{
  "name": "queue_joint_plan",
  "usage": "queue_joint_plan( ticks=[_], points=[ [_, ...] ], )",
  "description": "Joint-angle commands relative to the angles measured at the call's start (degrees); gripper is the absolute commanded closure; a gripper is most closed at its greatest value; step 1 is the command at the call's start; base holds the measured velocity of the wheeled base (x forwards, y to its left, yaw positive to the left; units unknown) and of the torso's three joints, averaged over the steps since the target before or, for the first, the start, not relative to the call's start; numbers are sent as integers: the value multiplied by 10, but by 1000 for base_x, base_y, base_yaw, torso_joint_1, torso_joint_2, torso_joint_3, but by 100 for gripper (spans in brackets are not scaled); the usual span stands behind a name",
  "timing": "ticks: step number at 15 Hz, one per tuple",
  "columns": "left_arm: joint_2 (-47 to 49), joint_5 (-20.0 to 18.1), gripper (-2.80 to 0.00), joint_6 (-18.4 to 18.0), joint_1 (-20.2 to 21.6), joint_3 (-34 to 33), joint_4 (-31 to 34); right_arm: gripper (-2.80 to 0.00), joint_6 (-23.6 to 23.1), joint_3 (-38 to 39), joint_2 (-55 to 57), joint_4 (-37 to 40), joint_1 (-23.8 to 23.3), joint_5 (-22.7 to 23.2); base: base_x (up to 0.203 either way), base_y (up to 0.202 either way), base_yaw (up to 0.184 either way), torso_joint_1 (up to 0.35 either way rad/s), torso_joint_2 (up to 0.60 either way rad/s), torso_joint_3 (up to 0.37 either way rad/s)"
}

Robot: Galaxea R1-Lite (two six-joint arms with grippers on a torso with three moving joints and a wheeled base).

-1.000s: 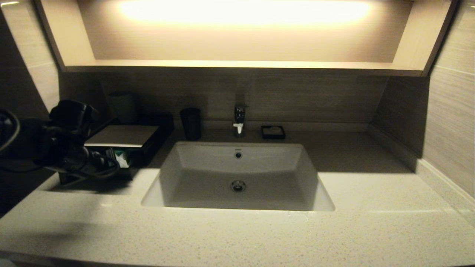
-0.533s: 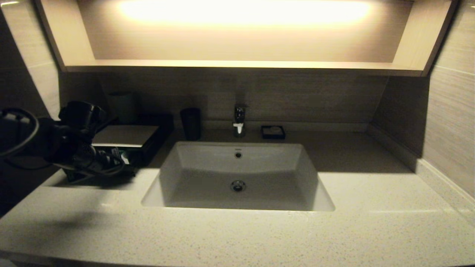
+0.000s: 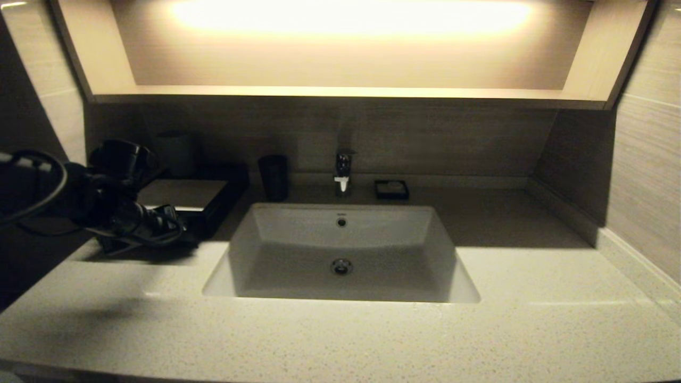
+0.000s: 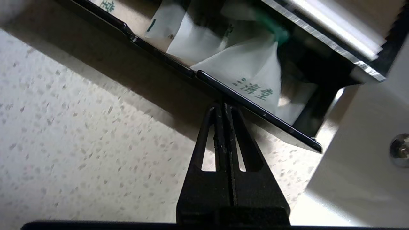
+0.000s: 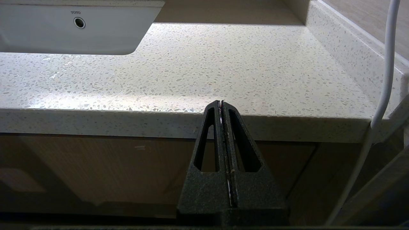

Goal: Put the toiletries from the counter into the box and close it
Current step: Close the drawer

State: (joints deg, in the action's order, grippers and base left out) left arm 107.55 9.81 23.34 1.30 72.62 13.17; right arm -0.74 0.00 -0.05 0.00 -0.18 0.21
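The black box (image 3: 183,192) with its pale top panel stands at the counter's (image 3: 340,340) back left. My left gripper (image 3: 173,221) is shut, and its tips (image 4: 223,103) rest against the front wall of the box's tray (image 4: 255,110). White packets of toiletries (image 4: 243,67) with green print lie inside the tray, partly under the top panel (image 4: 335,28). In the head view my arm hides them. My right gripper (image 5: 221,102) is shut and empty, parked above the counter's height, out past its front edge (image 5: 127,123), out of the head view.
The white sink (image 3: 340,250) lies just right of the box. Behind it are a dark cup (image 3: 273,177), the faucet (image 3: 343,170) and a small black soap dish (image 3: 391,189). A white cable (image 5: 383,80) hangs near my right gripper.
My left gripper has moved toward the back wall with the tray's front ahead of it. The tray has slid further under the top panel, and the packets no longer show in the head view.
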Motion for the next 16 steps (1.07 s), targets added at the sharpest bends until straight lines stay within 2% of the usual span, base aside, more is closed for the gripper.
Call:
queue_joint_plan(
  ticks=[1,16],
  points=[
    [8,0,0,2,0,12,2,0,0,1,0,0,0,1,0,0,0,0,0,0],
    [49,3,0,0,-3,68,2,0,0,1,0,0,0,1,0,0,0,0,0,0]
  ],
)
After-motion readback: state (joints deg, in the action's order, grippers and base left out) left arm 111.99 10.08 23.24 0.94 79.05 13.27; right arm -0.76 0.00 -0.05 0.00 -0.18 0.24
